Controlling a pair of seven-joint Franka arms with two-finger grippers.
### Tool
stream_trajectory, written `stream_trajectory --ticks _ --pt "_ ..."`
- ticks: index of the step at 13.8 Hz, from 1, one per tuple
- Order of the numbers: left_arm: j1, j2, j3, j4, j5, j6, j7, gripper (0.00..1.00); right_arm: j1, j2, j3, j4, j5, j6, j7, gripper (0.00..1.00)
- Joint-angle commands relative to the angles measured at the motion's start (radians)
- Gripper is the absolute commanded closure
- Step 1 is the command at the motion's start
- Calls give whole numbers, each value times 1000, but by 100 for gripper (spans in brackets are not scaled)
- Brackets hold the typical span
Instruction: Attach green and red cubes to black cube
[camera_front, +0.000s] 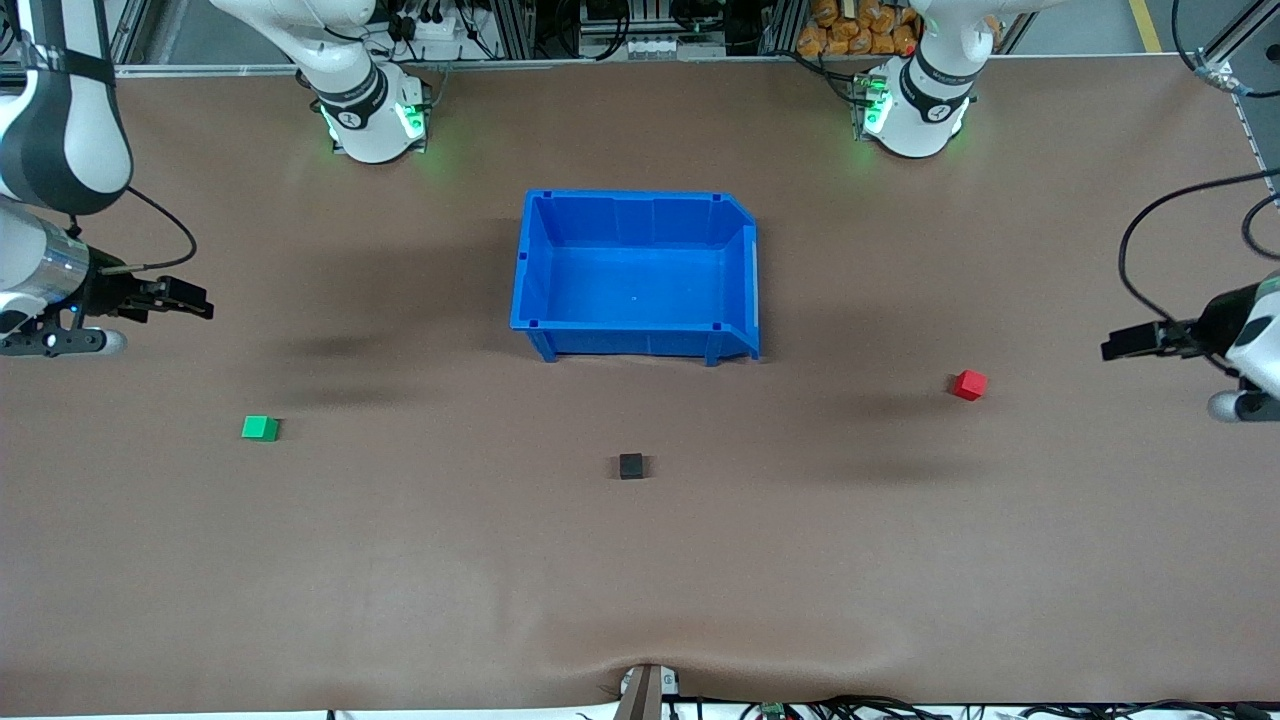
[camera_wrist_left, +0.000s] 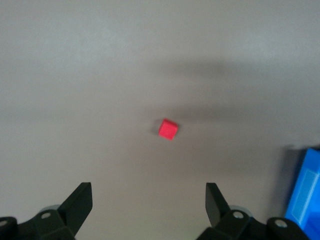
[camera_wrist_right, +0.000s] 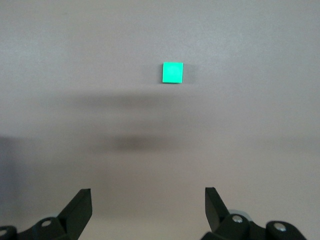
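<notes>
The black cube (camera_front: 631, 465) lies on the brown table, nearer the front camera than the blue bin. The green cube (camera_front: 260, 428) lies toward the right arm's end; it also shows in the right wrist view (camera_wrist_right: 172, 73). The red cube (camera_front: 968, 384) lies toward the left arm's end; it also shows in the left wrist view (camera_wrist_left: 168, 129). My right gripper (camera_front: 195, 300) hangs open and empty in the air at its end of the table, its fingers wide apart (camera_wrist_right: 148, 205). My left gripper (camera_front: 1115, 345) hangs open and empty at its end (camera_wrist_left: 149, 200).
A blue bin (camera_front: 735, 275), empty, stands in the middle of the table between the two arm bases; its corner shows in the left wrist view (camera_wrist_left: 306, 192). A small fixture (camera_front: 648, 690) sits at the table's front edge.
</notes>
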Motion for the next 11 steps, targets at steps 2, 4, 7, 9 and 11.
stream_trajectory --ticks 2,4,7,9,11 --pt "-9 106 -7 19 -19 83 9 0 -25 63 14 -16 1 93 -13 0" --pt "-16 135 -20 17 -18 140 0 0 -33 111 14 -16 1 127 -2 0" --pt "-52 207 -25 14 -19 163 -10 0 -41 186 14 -16 1 194 2 0" --pt "-59 255 -25 2 -13 203 12 0 -41 241 14 -13 -1 260 2 0" --pt "-61 250 -27 -43 -9 224 54 0 -39 286 14 -13 -1 311 4 0"
